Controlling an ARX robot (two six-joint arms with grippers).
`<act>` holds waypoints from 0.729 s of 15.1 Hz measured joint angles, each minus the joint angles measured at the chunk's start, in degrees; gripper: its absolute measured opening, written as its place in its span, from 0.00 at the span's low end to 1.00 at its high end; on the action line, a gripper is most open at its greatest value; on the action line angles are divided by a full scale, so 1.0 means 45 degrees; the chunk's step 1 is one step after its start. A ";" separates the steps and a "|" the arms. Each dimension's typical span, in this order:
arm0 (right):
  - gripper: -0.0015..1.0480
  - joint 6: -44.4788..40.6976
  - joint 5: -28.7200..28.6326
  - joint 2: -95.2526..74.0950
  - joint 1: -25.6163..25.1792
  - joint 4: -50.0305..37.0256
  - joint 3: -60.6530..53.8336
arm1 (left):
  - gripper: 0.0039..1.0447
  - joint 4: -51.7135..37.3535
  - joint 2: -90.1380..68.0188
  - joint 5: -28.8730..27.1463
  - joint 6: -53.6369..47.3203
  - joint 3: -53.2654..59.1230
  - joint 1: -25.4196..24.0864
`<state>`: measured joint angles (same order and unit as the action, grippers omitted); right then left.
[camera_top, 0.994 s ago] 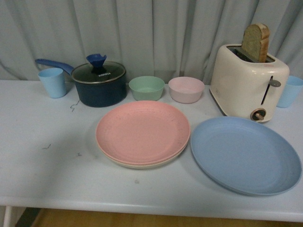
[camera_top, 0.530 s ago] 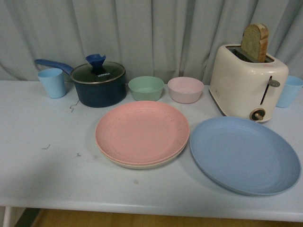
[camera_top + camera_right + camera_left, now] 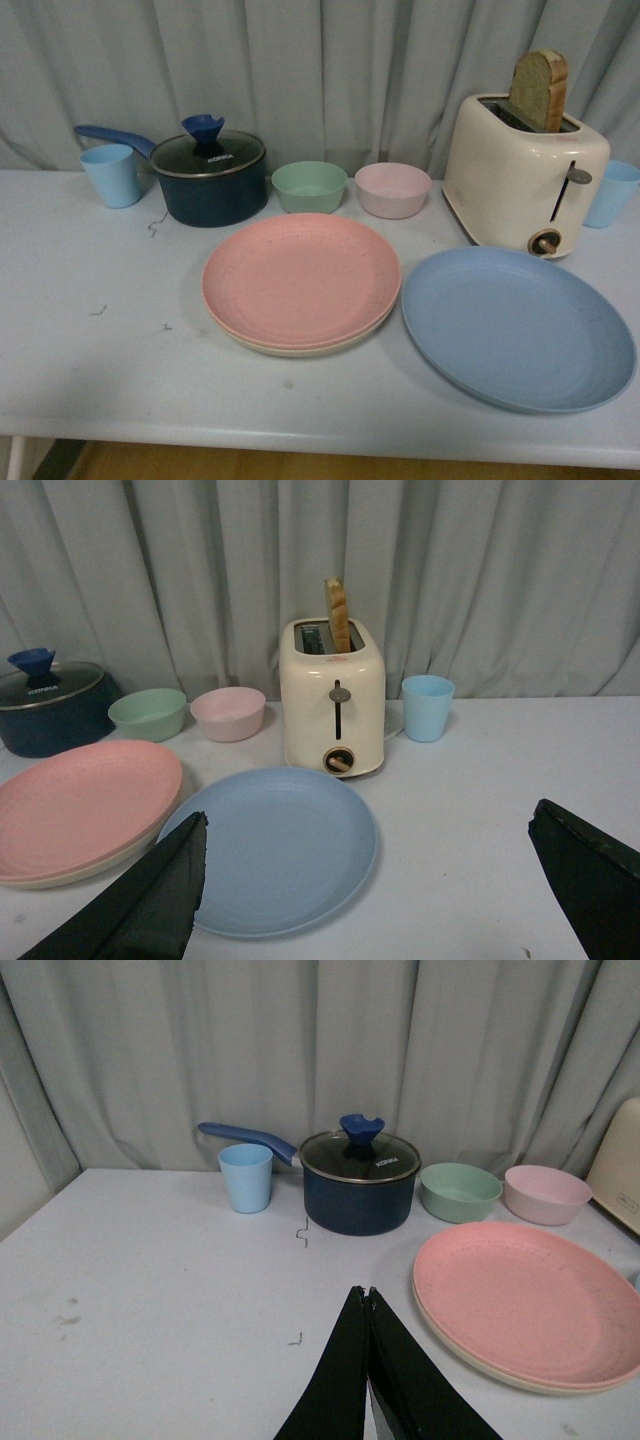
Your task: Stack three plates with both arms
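The pink plate (image 3: 300, 275) lies on top of the beige plate (image 3: 300, 348) at the table's middle; only the beige rim shows. The light blue plate (image 3: 515, 325) lies alone to their right, in front of the toaster. Neither arm shows in the front view. In the left wrist view my left gripper (image 3: 364, 1291) is shut and empty, above bare table beside the pink plate (image 3: 525, 1300). In the right wrist view my right gripper (image 3: 368, 825) is open wide and empty, near the light blue plate (image 3: 275, 845), with the pink plate (image 3: 80, 805) to the left of it.
At the back stand a blue cup (image 3: 111, 174), a dark blue lidded pot (image 3: 209, 178), a green bowl (image 3: 310, 186), a pink bowl (image 3: 393, 189), a cream toaster (image 3: 524, 183) with a bread slice, and another blue cup (image 3: 610, 192). The white table's front edge (image 3: 320, 440) is close.
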<state>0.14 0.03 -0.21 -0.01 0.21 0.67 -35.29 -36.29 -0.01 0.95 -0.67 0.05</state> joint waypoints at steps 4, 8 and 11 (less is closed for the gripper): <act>0.94 0.0000 0.0000 0.0000 0.0000 0.0000 0.0000 | 0.01 0.2001 0.2191 0.0000 0.0000 0.0005 0.0000; 0.94 -0.0005 0.0000 0.0000 0.0000 0.0000 0.0000 | 0.01 0.3648 0.3886 0.0000 0.0000 0.0010 0.0000; 0.94 -0.0005 0.0000 0.0000 0.0000 0.0000 0.0000 | 0.01 0.4527 0.4745 0.0000 0.0000 0.0010 0.0000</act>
<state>0.12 0.03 -0.21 -0.01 0.21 0.67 -14.92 -14.94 -0.01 0.95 -0.62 0.05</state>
